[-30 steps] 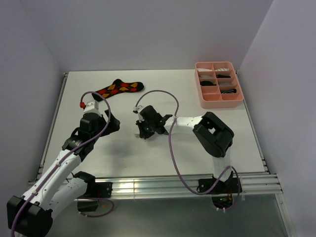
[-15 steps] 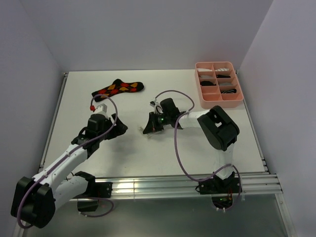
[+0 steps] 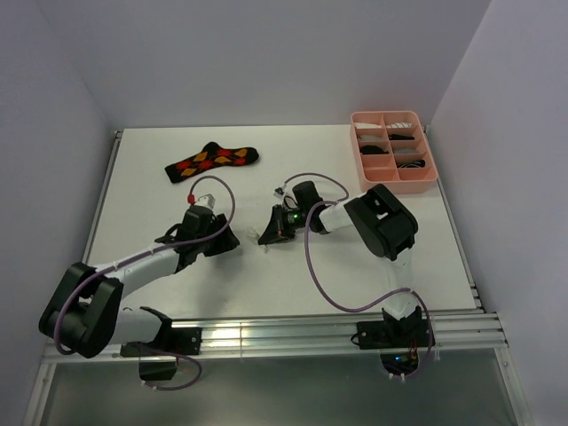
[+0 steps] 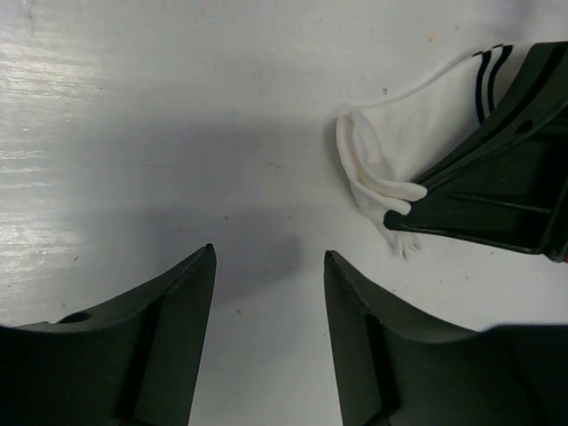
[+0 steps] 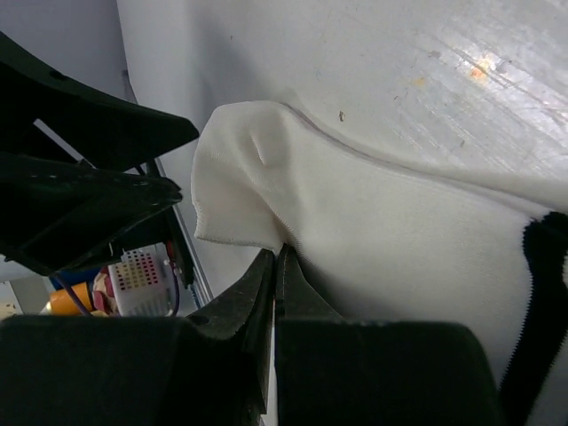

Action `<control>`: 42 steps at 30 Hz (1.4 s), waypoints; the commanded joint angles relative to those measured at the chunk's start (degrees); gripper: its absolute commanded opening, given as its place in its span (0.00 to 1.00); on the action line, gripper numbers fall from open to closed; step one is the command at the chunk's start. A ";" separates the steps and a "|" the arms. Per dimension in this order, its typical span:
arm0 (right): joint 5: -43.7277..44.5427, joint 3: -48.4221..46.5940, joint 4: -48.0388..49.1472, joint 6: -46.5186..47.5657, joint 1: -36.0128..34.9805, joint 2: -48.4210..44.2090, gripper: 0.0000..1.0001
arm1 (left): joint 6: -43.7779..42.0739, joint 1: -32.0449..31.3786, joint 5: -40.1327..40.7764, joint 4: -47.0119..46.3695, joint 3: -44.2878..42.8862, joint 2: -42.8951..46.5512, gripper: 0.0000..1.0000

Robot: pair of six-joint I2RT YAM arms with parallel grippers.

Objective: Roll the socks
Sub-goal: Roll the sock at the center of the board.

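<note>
Our right gripper (image 5: 275,257) pinches the toe of the white sock (image 5: 373,231) on the table (image 3: 142,195). Our left gripper (image 4: 269,266) hangs nearby, open and empty. Nothing looks rolled yet. The argyle sock (image 3: 211,160) lies farther back.

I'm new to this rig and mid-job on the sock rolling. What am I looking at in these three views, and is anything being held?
Two robot arms are bolted at the near edge of a white table. The wide picture looks down from above and behind them. The other two come from a camera on each wrist. An argyle sock lies at the back left. A pink tray sits at the back right, its contents too small to tell. A white sock lies in the middle. The right gripper is shut on the white sock's edge. The left gripper is open near it and holds nothing.
</note>
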State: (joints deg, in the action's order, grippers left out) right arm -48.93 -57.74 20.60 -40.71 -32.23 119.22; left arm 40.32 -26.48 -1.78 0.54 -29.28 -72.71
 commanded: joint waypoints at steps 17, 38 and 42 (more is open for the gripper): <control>-0.03 -0.54 -1.26 -0.16 1.55 2.33 0.00 | -0.24 -3.49 -1.47 -6.51 -9.83 -15.53 0.47; 3.57 -2.73 -8.29 2.12 1.55 0.67 0.06 | 3.01 -3.67 0.46 -5.11 -11.59 -22.12 0.46; 4.80 -3.00 -9.70 3.00 1.55 -0.56 0.09 | 3.45 -3.84 1.52 -4.05 -12.47 -24.23 0.39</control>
State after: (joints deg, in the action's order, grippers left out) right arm -49.52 -60.03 15.59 -40.71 -31.20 120.09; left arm 43.33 -29.91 -2.87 -7.84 -41.82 -93.97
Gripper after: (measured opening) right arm 0.092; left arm 0.403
